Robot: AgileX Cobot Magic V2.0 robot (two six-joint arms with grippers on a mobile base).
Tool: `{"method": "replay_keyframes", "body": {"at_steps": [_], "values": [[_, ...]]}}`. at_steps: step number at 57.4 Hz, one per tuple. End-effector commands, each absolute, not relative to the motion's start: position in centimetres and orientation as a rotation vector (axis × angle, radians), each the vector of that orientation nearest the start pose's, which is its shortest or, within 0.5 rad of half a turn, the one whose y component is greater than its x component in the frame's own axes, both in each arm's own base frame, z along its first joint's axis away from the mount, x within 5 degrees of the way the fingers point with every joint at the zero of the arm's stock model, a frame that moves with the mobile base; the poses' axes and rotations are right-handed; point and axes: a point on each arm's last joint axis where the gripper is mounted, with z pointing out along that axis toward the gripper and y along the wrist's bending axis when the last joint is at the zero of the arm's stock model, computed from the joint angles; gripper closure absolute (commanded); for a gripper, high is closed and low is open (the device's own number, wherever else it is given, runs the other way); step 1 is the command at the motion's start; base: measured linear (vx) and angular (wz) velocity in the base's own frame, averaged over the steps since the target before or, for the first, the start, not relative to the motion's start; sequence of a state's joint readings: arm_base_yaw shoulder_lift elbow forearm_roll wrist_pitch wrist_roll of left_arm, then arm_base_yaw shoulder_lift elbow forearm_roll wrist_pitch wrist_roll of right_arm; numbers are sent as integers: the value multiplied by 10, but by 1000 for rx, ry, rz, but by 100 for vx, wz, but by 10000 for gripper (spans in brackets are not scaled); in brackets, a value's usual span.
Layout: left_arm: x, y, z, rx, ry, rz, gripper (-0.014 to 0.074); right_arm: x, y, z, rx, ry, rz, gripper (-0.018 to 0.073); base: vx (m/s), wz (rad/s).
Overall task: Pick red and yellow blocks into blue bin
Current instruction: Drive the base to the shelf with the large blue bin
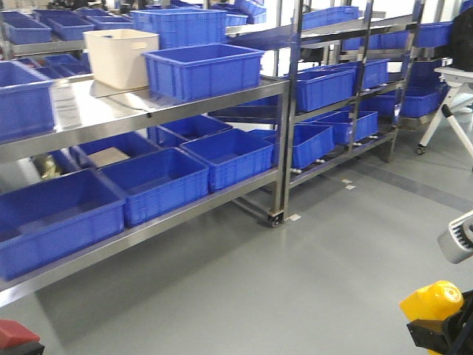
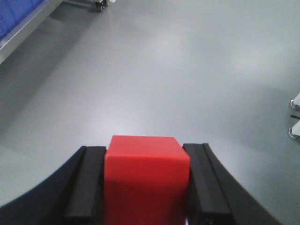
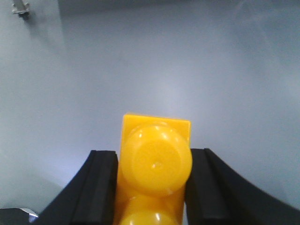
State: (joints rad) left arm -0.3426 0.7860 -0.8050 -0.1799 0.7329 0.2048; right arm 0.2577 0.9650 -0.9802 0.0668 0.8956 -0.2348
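Red cube (image 2: 146,185) in left pincer (image 2: 145,151), yellow brick (image 3: 154,164) in right pincer (image 3: 151,154).

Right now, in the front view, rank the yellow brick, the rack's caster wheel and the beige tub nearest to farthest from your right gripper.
1. yellow brick: clamped in the right gripper.
2. caster wheel: floor, ahead-left.
3. beige tub: upper shelf, far left.
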Motion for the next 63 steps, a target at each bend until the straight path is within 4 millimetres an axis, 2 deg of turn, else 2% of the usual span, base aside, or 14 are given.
{"method": "replay_keyframes", "body": {"at_steps": [1,63], "values": [[137,-61,363,478,2030,-309,395,176,51,375,-534,2197,89,312,45,-18],[136,-61,363,478,2027,-310,395,176,51,375,-533,2195,89,312,45,-27]]}}
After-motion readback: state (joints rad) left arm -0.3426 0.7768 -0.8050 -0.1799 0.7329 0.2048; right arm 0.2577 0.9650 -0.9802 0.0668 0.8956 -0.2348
